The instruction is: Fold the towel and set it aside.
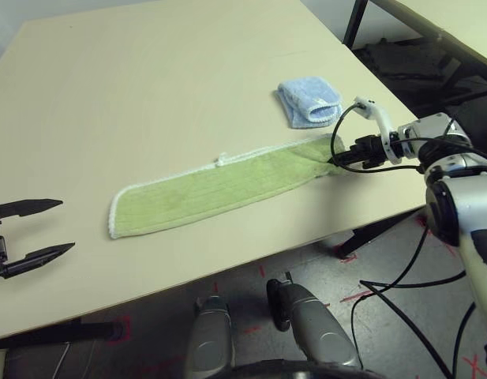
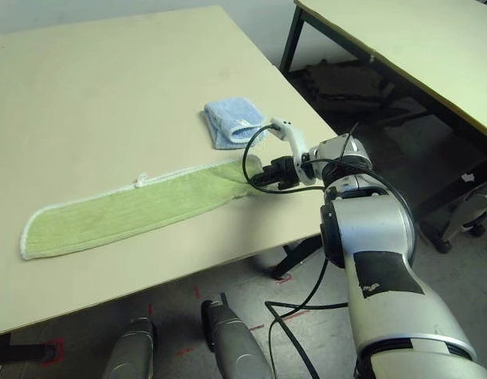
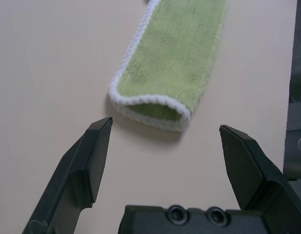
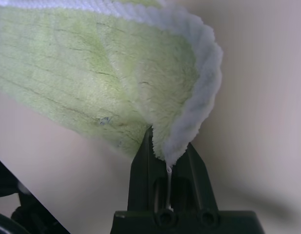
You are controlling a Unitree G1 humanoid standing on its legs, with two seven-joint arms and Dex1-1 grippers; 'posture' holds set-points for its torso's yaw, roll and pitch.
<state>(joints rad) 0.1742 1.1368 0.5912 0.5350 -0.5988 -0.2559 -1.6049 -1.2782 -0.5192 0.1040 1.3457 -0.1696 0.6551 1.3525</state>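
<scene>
Across the middle of the cream tabletop (image 1: 148, 95) the towel (image 1: 219, 185) lies as one long narrow strip, doubled lengthwise, running from my left side toward my right. Colour: light green, ribbed terry pile with fine lengthwise lines. White stitched edging runs round the rim. A small white tag (image 1: 221, 159) stands out from the far long edge, roughly midway. The rounded left end lies flat, and the left wrist view shows two layers there, edging stacked on edging.

Right gripper (image 1: 335, 156): jaws pinched tight on the towel's right end, near the tabletop's right edge. The right wrist view shows the fabric bunched and curled where it enters the jaws, white edging folded over the green pile.

Left gripper (image 1: 60, 227): jaws spread wide, holding nothing, near the tabletop's front-left edge, pointing toward the towel's left end but apart from it.

Beyond the gripped end sits a small folded light blue cloth (image 1: 309, 101), apart from the towel.
</scene>
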